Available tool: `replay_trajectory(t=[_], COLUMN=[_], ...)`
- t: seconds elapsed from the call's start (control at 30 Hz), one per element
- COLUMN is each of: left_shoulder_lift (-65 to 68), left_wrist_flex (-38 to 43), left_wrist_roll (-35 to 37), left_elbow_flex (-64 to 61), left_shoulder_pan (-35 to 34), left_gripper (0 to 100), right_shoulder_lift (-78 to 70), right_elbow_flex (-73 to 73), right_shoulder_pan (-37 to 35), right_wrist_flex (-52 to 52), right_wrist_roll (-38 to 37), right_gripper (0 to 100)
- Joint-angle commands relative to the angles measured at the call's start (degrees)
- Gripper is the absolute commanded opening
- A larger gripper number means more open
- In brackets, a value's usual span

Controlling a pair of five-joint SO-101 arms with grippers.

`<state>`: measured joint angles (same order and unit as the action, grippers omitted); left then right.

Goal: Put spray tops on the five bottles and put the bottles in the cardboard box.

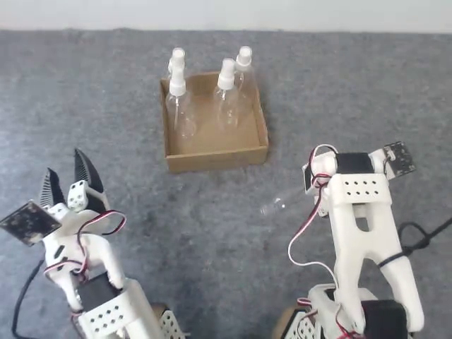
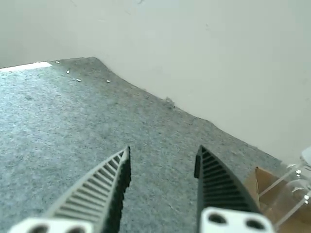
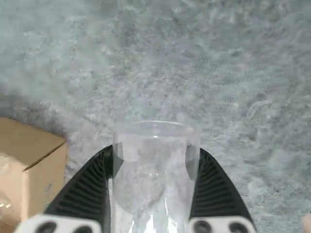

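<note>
The cardboard box [image 1: 215,159] sits at the middle back of the grey carpet. Several clear bottles [image 1: 180,113] with white spray tops [image 1: 177,55] stand in it. Another clear bottle [image 3: 153,170] is held between the black fingers of my right gripper [image 3: 155,153], which is shut on it just above the carpet, in front of and to the right of the box. Its clear end [image 1: 272,206] pokes out from under the right arm [image 1: 357,191], and no white top shows on it. My left gripper [image 1: 65,164] hangs open and empty at the front left [image 2: 163,151].
A white wall [image 2: 204,58] bounds the carpet at the back. A corner of the box [image 3: 29,155] lies close to the held bottle. The box's edge and a bottle [image 2: 286,189] show past the left fingers. Bare carpet [image 1: 198,226] lies between the arms.
</note>
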<state>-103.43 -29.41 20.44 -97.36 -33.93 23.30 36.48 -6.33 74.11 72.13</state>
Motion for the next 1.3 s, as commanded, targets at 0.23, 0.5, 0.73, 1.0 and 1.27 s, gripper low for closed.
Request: replay_trajectory(t=[0.23,0.5,0.73,1.0,1.27], left_shoulder_lift=[-0.9,-0.9,-0.9,-0.9,-0.9], left_wrist_flex=[-0.1,-0.1,-0.1,-0.1,-0.1], left_wrist_roll=[-0.3,-0.3,-0.3,-0.3,-0.3], left_elbow_flex=[0.8,0.8,0.8,0.8,0.8], left_shoulder_pan=[-0.3,-0.3,-0.3,-0.3,-0.3], left_gripper=[20,20,20,20,20], right_shoulder_lift=[2.8,2.2,2.3,2.9,2.9], right_elbow_flex=[-0.4,-0.4,-0.4,-0.8,-0.9], right_shoulder_pan=[-1.1,-2.9,-2.9,-2.9,-0.7], right_wrist_flex=[-0.2,-0.2,-0.5,-0.7,-0.2], right_wrist_roll=[0.8,0.8,0.8,0.8,-16.0], right_gripper=[21.9,29.3,29.3,29.4,29.6])
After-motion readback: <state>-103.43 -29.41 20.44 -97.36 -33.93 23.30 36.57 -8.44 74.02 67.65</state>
